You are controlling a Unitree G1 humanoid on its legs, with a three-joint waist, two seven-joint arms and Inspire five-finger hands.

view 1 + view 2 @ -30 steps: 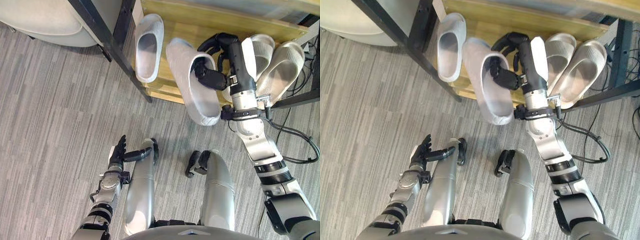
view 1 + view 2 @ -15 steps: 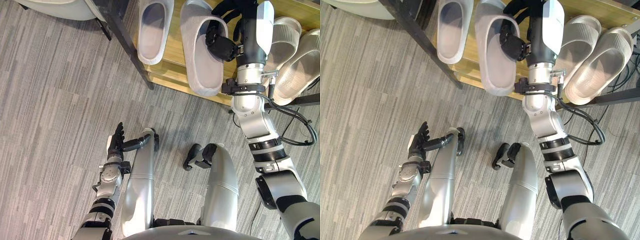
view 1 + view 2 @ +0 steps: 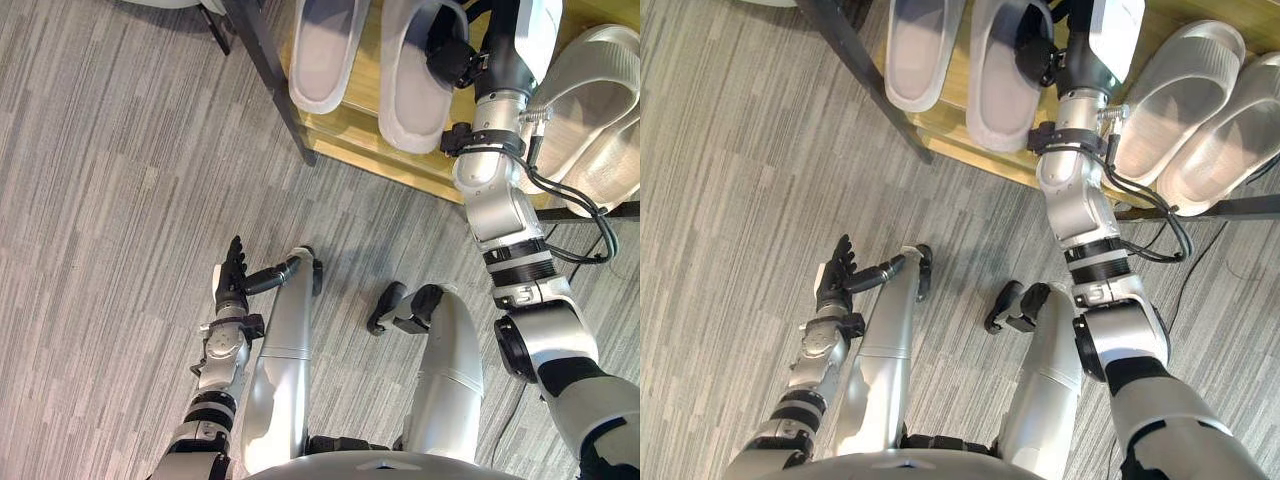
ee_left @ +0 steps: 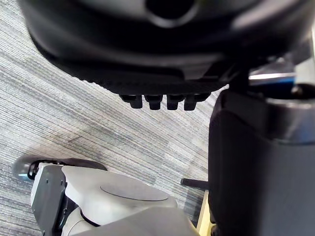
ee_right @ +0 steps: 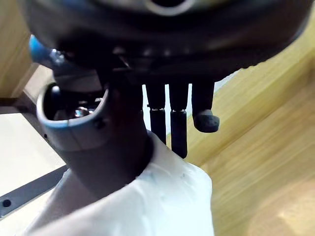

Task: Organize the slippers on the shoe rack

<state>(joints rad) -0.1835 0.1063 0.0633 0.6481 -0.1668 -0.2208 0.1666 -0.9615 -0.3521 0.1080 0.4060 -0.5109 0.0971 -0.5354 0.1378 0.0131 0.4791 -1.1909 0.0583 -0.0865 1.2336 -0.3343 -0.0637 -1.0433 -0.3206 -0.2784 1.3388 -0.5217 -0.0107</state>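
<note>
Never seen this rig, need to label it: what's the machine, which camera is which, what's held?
It is a humanoid robot with fingered hands. The two wide pictures come from its head cameras, looking down; the two close ones from its wrists. At the top stands a wooden shoe rack on grey carpet. On it lie the leftmost slipper, a second slipper beside it, and a pair of slippers further right. The right hand pinches the second slipper's strap. The left hand hangs open, empty.
</note>
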